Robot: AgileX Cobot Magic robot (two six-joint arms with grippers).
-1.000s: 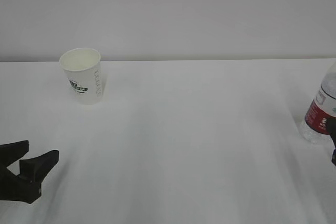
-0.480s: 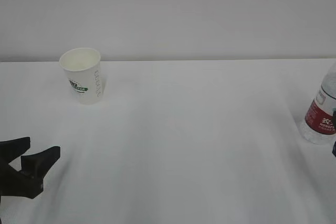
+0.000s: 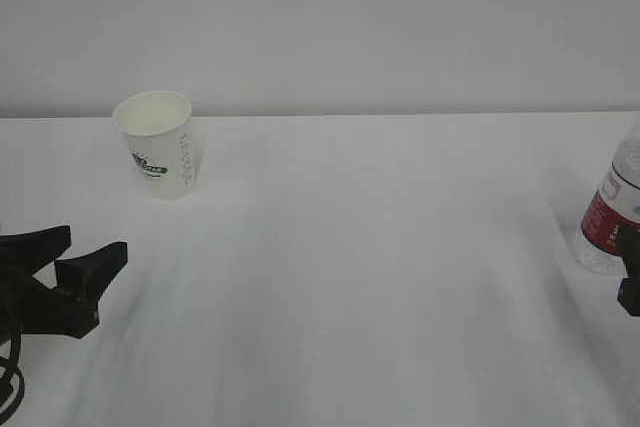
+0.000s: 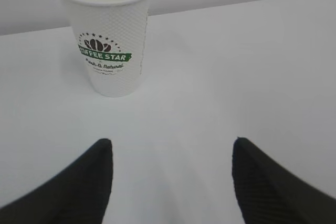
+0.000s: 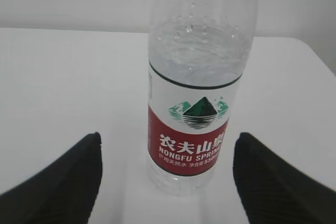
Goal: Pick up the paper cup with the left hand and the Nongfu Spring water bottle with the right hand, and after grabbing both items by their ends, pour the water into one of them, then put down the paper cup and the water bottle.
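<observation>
The cup (image 3: 160, 144) stands upright near the worktop's (image 3: 350, 267) far left corner. The left gripper (image 3: 85, 251) sits at the near left edge, jaws spread and empty, well short of the cup; its arm is cut off by the frame. The bottle (image 3: 612, 215) stands at the right edge, its top out of view. The right gripper (image 5: 167, 182) is released, fingers still short of the bottle. In the exterior view only a dark sliver of it shows.

The paper cup (image 4: 109, 34) reads "COFFEE STAR" on a green banner, while the Nongfu Spring water bottle (image 5: 197, 85) carries "农夫山泉" and "NONGFU SPRING" on its red label.
</observation>
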